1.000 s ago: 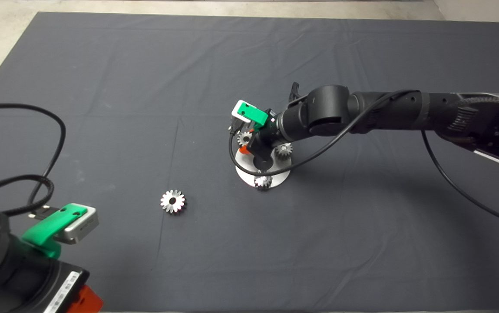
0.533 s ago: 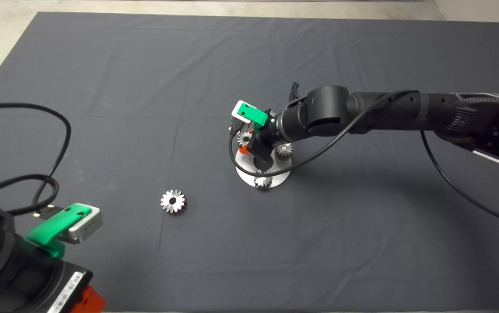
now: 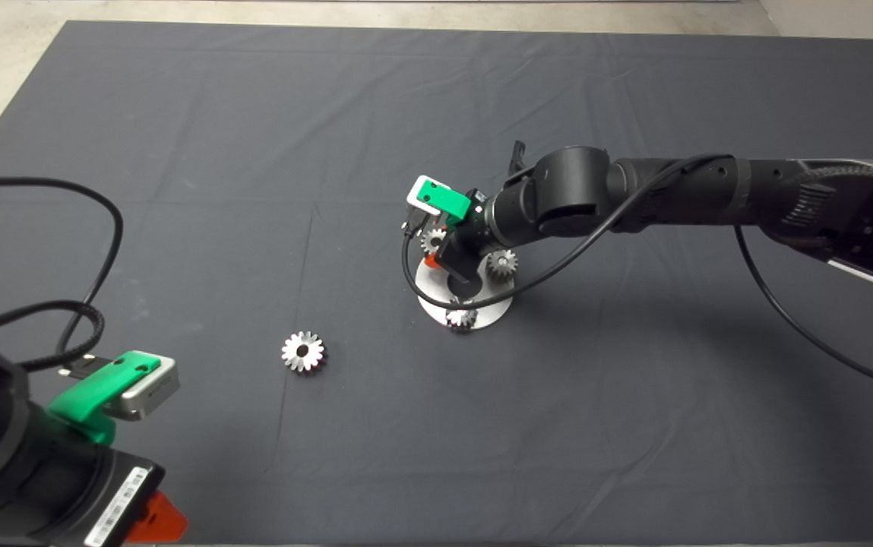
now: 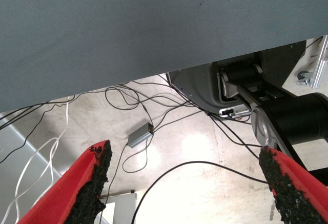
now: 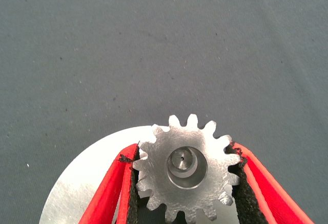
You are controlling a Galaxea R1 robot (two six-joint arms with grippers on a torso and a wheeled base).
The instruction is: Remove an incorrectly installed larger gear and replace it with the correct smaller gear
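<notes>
Now the right pincer clamps the smaller gear on its post over the plate (larger gear already removed); next, press down and release. Left pincer waits apart.

Round silver base plate with its small gears nudged slightly right on the mat, right end effector shifted with it, left end effector edged slightly rightward at lower left.

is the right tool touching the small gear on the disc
Touching. The right wrist view shows the right tool's black pads pressed against both sides of the smaller gear.
</notes>
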